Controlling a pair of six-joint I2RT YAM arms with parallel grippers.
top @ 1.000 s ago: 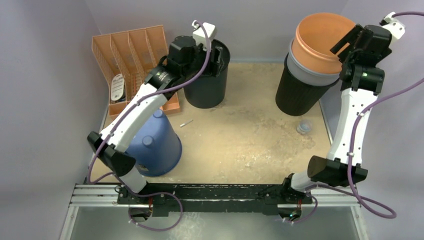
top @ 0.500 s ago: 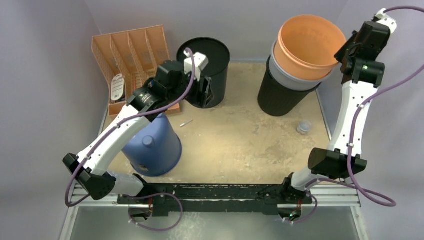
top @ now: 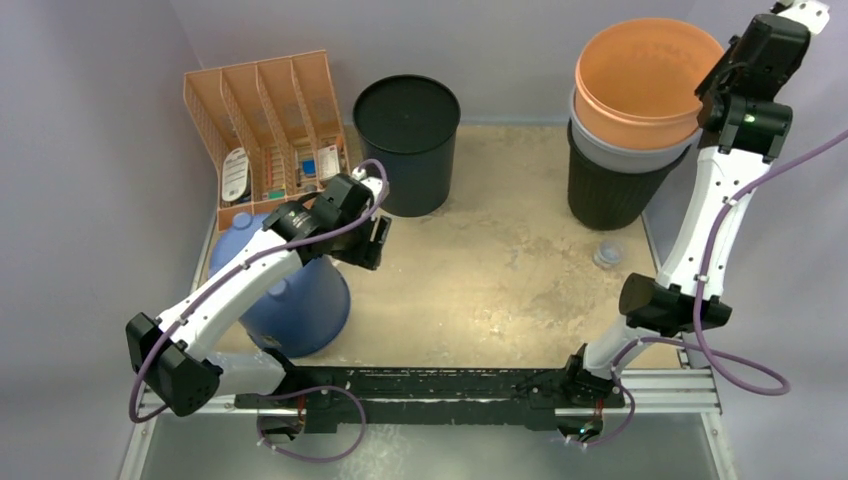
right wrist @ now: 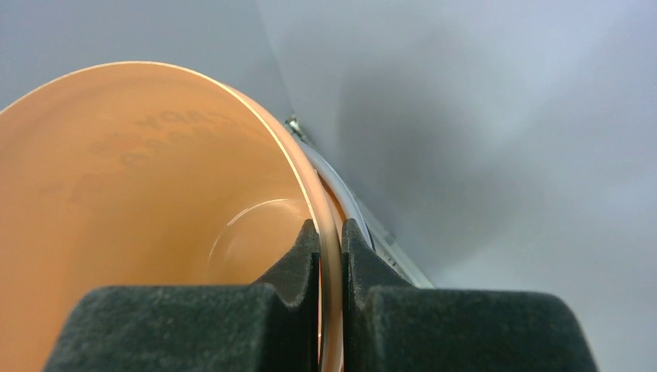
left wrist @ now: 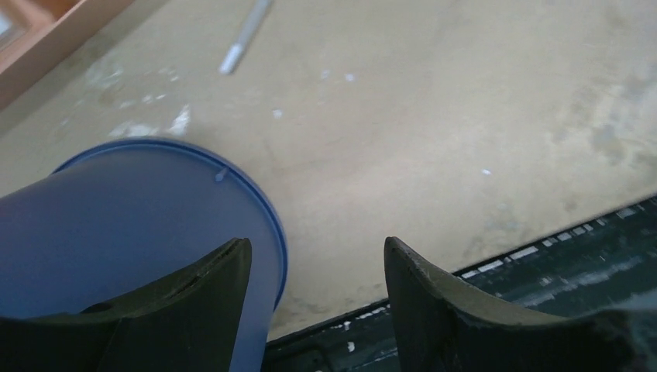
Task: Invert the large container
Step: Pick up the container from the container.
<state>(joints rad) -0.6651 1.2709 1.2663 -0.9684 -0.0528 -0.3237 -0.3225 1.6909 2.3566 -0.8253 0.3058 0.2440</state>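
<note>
Pulled back from the black bin [top: 405, 115], my left hand [top: 375, 240] now hovers just in front of it, above the edge of the upturned blue bucket [top: 300, 300], jaws wide apart, holding nothing. My right hand [top: 715, 85], well right of the bin, has clamped tight on the rim of the orange container [top: 630, 75], which stands mouth-up, nested in a grey container and a black ribbed one.

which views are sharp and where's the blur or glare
top external: sharp, evenly lit, soft shadows on the table; left wrist: table smeared by motion blur, blue container and left gripper near the lens soft and dark; right wrist: orange container has a bright line along its rim, right gripper looks grainy, wall behind is blurred with a dim shadow.
</note>
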